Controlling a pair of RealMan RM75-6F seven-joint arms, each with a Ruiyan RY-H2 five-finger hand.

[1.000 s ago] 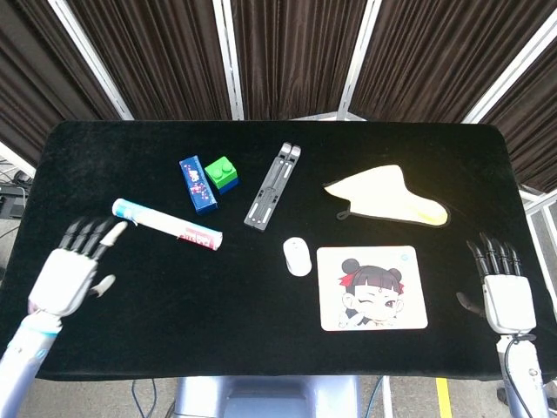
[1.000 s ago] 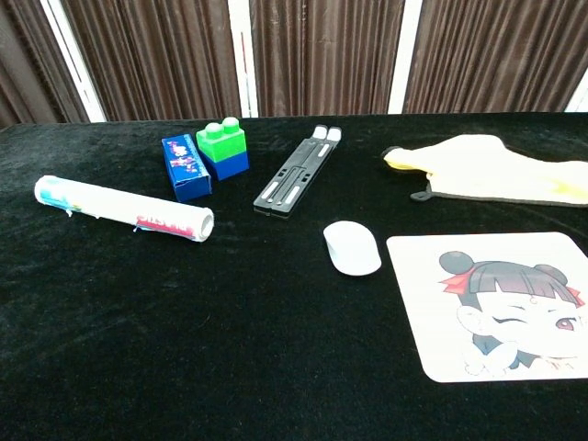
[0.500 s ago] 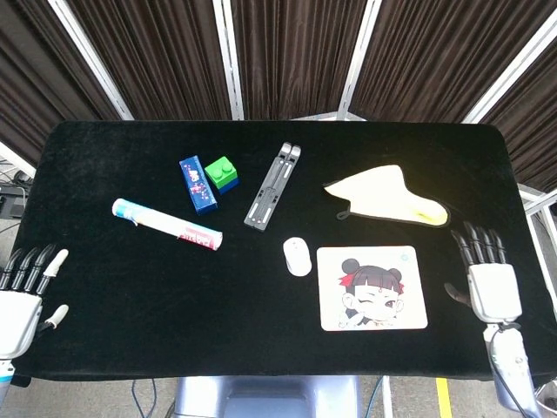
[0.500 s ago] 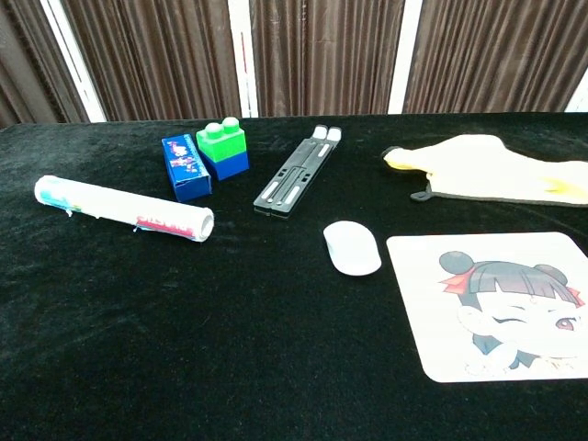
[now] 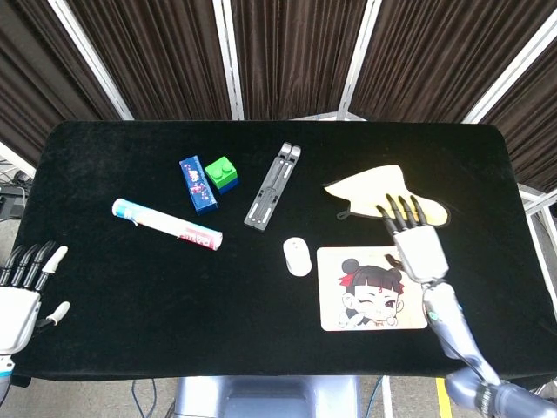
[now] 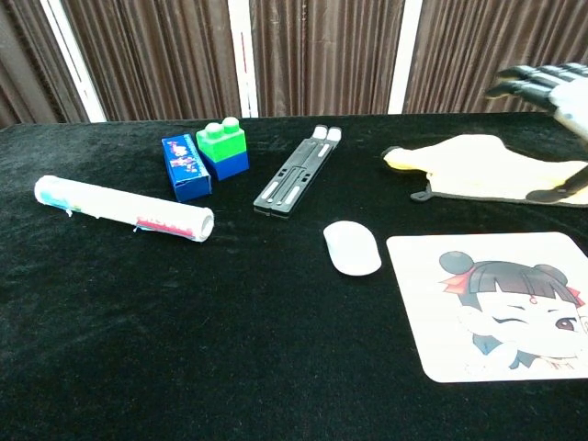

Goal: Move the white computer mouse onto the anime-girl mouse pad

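Note:
The white computer mouse (image 5: 297, 256) (image 6: 352, 247) lies on the black table just left of the anime-girl mouse pad (image 5: 372, 288) (image 6: 501, 303), close to its left edge but off it. My right hand (image 5: 413, 240) (image 6: 551, 84) hovers open over the pad's upper right part, fingers spread and pointing away, holding nothing. It is well to the right of the mouse. My left hand (image 5: 23, 292) is open at the table's near left edge, far from both; the chest view does not show it.
A yellow cloth (image 5: 389, 195) lies behind the pad, under my right fingertips. A folded black stand (image 5: 272, 185), a green-and-blue brick (image 5: 222, 173), a blue box (image 5: 197, 183) and a white tube (image 5: 165, 223) sit to the left and behind the mouse.
My right hand has swung in from the table's right edge to above the pad's upper right. My left hand pulled back to the near left edge. The mouse has not moved.

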